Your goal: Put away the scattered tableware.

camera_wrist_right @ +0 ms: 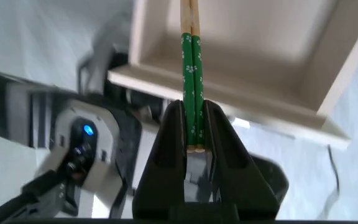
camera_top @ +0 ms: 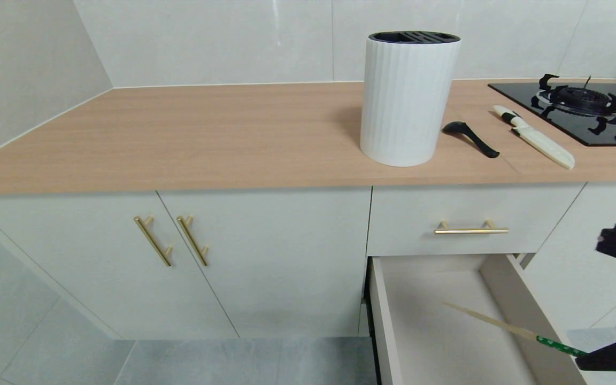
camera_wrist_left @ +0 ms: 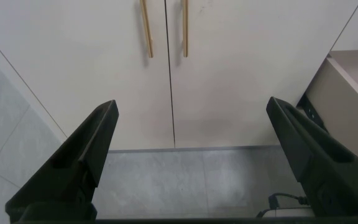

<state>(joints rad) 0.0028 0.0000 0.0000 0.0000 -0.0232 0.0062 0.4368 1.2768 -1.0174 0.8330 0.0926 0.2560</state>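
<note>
Fingers of the left gripper (camera_wrist_left: 191,107) stand wide apart with nothing between them, facing a pair of cabinet doors (camera_top: 179,267) with slanted gold bar handles, low above the tiled floor (camera_wrist_left: 185,186).

Above the doors runs the wooden counter (camera_top: 179,139). Toward its right stands a white ribbed holder (camera_top: 407,96), upright, with a dark slotted top. Just beside it on the right lies a black spoon (camera_top: 471,138), its bowl at the far end near the holder and its handle running toward the near right. Next comes a white knife (camera_top: 535,136), lying on a similar slant, apart from the spoon. Past it sits the black hob (camera_top: 580,107).

Under this part of the counter is a shut drawer (camera_top: 471,230) with a gold handle, and below it an open drawer (camera_top: 383,321), pulled out.

A pair of chopsticks (camera_top: 506,326) is held side by side over the open drawer. Their long axis slants from the lower right up and to the left, the bare wooden tips pointing into the drawer and the green patterned ends at the right gripper (camera_wrist_right: 191,109). Its fingers are clamped on those green ends. Whether the tips touch the drawer's bottom cannot be told.
</note>
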